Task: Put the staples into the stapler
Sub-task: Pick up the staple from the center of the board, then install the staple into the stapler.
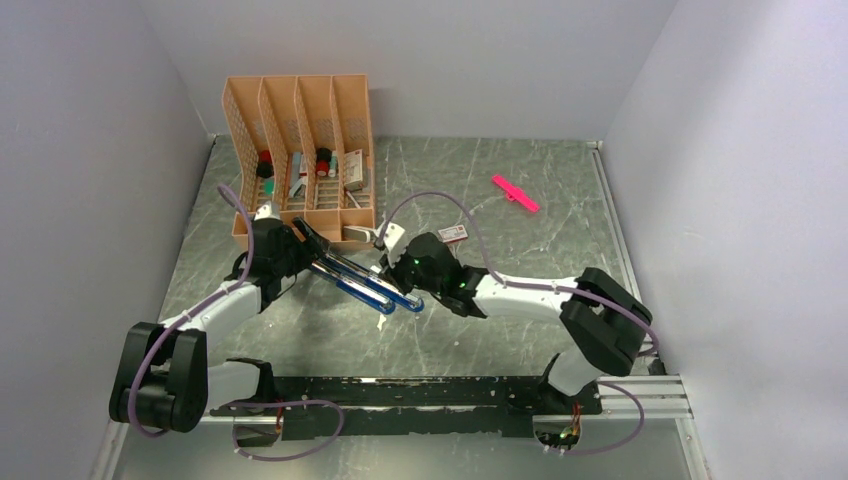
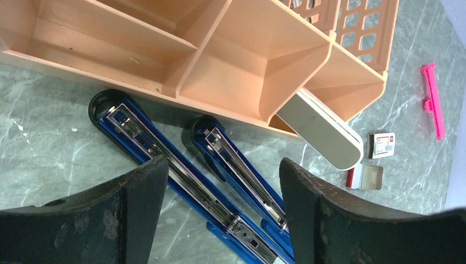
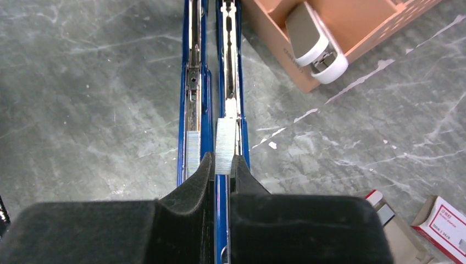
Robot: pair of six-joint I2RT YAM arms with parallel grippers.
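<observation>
Two arms meet mid-table in the top view over two blue staplers (image 1: 360, 285) lying side by side. The left gripper (image 1: 305, 240) is at their far-left end and the right gripper (image 1: 388, 278) at their near-right end. An orange organizer (image 1: 300, 120) stands far left, a pink stick (image 1: 515, 193) lies far right, and a small box (image 1: 453, 233) is just beyond the right gripper. Left wrist view: left gripper (image 2: 222, 165) is wide open, fingers (image 2: 137, 192) apart over the staplers (image 2: 165, 159), gripping nothing; contact cannot be told. Both blue rails run side by side beside the organizer (image 2: 247, 60). A white-and-grey tool (image 2: 321, 129) pokes out of its corner, with the box (image 2: 383, 144) and stick (image 2: 432, 99) further right. Right wrist view: right gripper (image 3: 222, 165) is pinched nearly closed on the staples (image 3: 225, 148), a ribbed silver strip held just over the right rail. The left rail shows a similar ribbed patch; strip or reflection, cannot tell.
</observation>
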